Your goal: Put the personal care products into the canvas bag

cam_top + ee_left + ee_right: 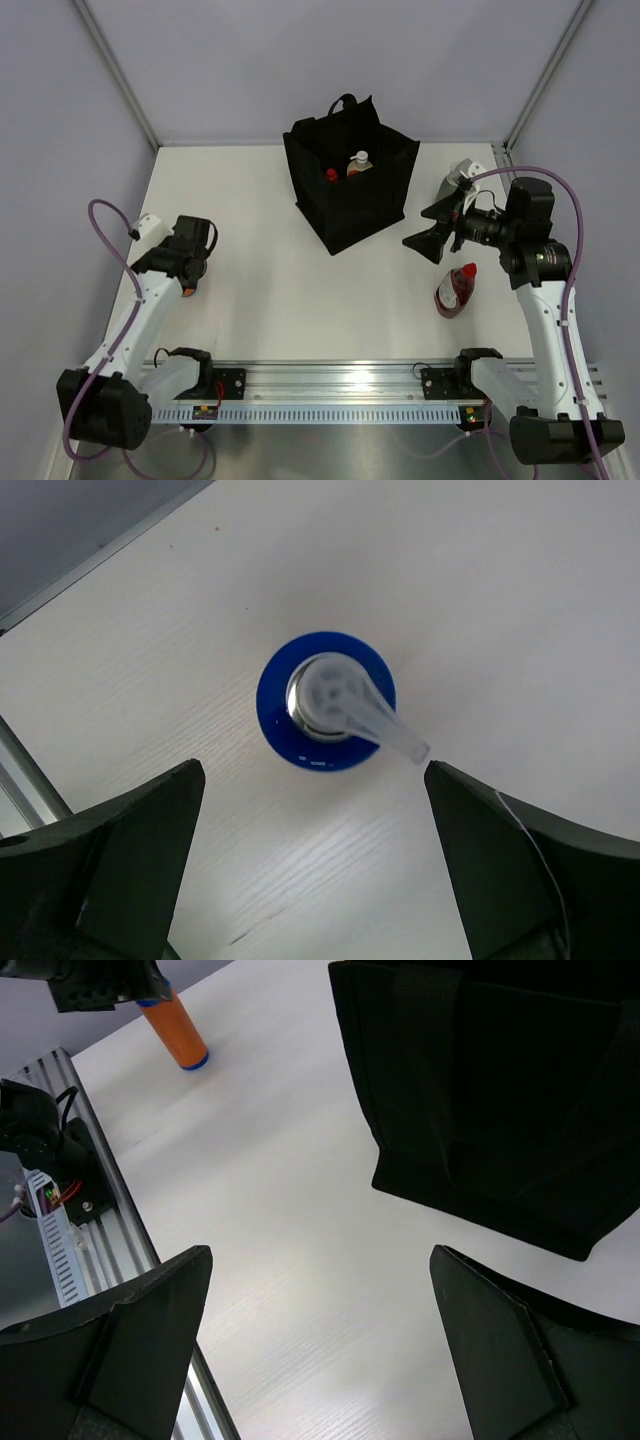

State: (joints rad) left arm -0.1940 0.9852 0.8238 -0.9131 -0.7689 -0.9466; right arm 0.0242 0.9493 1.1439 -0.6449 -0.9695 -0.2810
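White desk [260,300]: open room between the two arms. A boxy black fabric bag [350,210] stands upright at far centre, holding a red-capped bottle [331,175] and a white-capped bottle [358,160].

Right pincer [318,1260] gapes wide, empty, just right of the bag. A dark red bottle [455,290] lies nearby, and a grey-green pump bottle [457,180] is beyond.

Left pincer [312,768] is spread wide, empty, over an upright orange pump bottle [172,1028] near the left edge.
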